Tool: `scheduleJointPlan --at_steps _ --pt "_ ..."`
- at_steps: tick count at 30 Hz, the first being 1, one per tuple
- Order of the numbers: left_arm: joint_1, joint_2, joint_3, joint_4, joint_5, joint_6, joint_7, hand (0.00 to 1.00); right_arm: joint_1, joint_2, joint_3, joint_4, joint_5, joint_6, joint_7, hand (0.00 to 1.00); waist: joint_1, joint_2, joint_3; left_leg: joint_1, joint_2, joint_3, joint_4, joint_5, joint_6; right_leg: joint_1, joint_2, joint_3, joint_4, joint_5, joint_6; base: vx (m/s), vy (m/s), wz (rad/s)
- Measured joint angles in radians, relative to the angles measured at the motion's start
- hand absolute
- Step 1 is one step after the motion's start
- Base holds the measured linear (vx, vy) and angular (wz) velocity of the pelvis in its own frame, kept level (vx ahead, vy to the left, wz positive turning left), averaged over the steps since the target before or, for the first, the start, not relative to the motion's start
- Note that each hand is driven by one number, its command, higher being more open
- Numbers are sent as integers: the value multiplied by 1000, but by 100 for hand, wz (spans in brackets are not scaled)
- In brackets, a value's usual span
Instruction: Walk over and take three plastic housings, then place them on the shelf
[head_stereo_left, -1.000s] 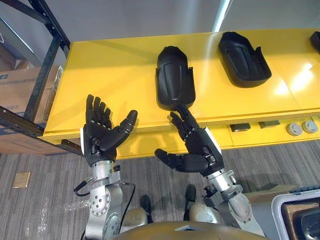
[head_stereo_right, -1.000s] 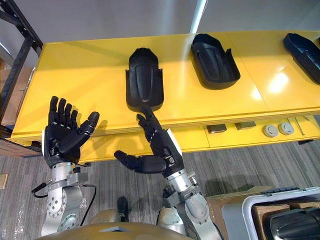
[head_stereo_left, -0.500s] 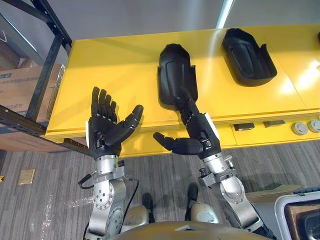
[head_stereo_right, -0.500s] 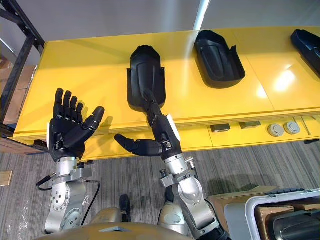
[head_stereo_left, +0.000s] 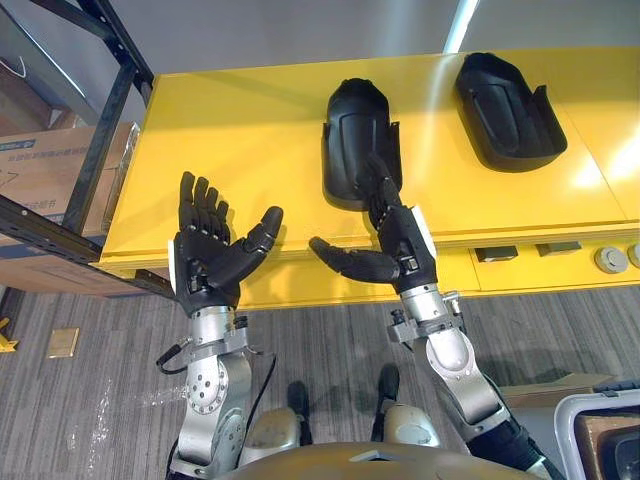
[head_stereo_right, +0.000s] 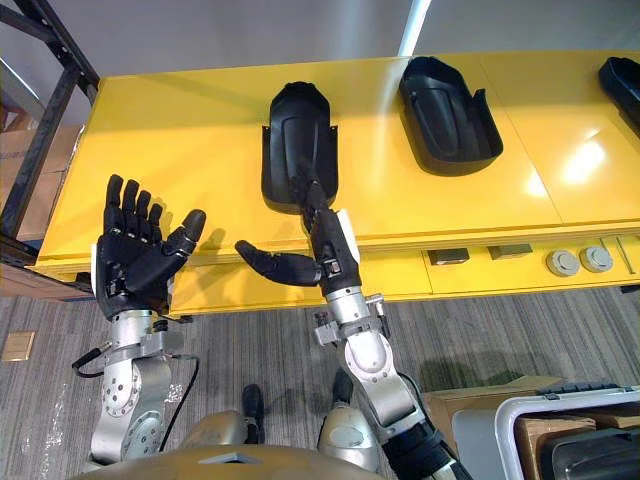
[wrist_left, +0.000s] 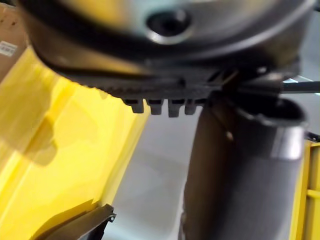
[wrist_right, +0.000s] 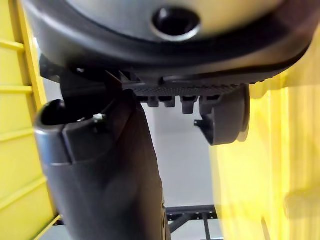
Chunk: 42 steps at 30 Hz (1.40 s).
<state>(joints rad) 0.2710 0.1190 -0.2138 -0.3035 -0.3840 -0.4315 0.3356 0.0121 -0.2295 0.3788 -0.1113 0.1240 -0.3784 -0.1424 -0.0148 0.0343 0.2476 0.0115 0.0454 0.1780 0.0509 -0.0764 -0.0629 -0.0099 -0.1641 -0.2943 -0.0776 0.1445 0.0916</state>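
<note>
Two black plastic housings lie on the yellow table (head_stereo_left: 240, 130): a near one (head_stereo_left: 355, 135) in the middle and a second one (head_stereo_left: 505, 110) further right. A third housing (head_stereo_right: 625, 85) shows at the right edge. My right hand (head_stereo_left: 400, 245) is open, palm turned left, its fingertips reaching over the near end of the middle housing, thumb stretched out to the left. My left hand (head_stereo_left: 205, 255) is open, palm turned right, fingers spread, at the table's front edge left of that housing. Neither hand holds anything.
A black metal shelf frame (head_stereo_left: 110, 110) stands at the table's left end, with cardboard boxes (head_stereo_left: 45, 180) behind it. Small round and square fittings (head_stereo_right: 570, 262) sit on the table's front face at the right. A grey bin (head_stereo_right: 540, 440) stands at the lower right.
My left hand has risen slightly. My right hand's fingertips have come forward over the middle housing's near end. The camera has shifted, so the table sits higher and further right in the picture.
</note>
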Motion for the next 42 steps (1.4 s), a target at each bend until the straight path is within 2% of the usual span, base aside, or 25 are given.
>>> scheduleJointPlan --at_steps 8,13,20,36,42 --pt "1 -1 4 1 0 0 -5 100 -34 11 -14 47 -5 1 -43 100 10 0 0 7 -2 -14 -6 6 0 14 -3 -16 0 0 0 -25 2 5" --pt "2 -1 5 2 0 0 -9 100 -56 23 -15 70 -86 6 -67 100 10 -2 1 12 -4 -19 -23 18 0 14 -3 -23 0 0 0 -26 0 4" --pt "0 -1 5 8 -1 1 -13 100 -86 29 -16 80 -97 31 -103 100 11 -5 3 13 -4 -22 -25 22 1 17 -3 -26 0 0 0 0 0 0" --pt "-8 -3 13 59 0 25 -38 100 -144 40 -60 182 -119 37 -153 100 15 -8 2 33 -5 -40 -41 25 -5 47 -5 -53 0 -1 -1 -8 1 3" --pt "-7 -4 16 58 -1 26 -65 100 -143 47 -82 186 -118 42 -153 100 32 -8 0 36 -5 -44 -42 33 -2 55 -6 -60 0 -1 -1 -3 0 2"
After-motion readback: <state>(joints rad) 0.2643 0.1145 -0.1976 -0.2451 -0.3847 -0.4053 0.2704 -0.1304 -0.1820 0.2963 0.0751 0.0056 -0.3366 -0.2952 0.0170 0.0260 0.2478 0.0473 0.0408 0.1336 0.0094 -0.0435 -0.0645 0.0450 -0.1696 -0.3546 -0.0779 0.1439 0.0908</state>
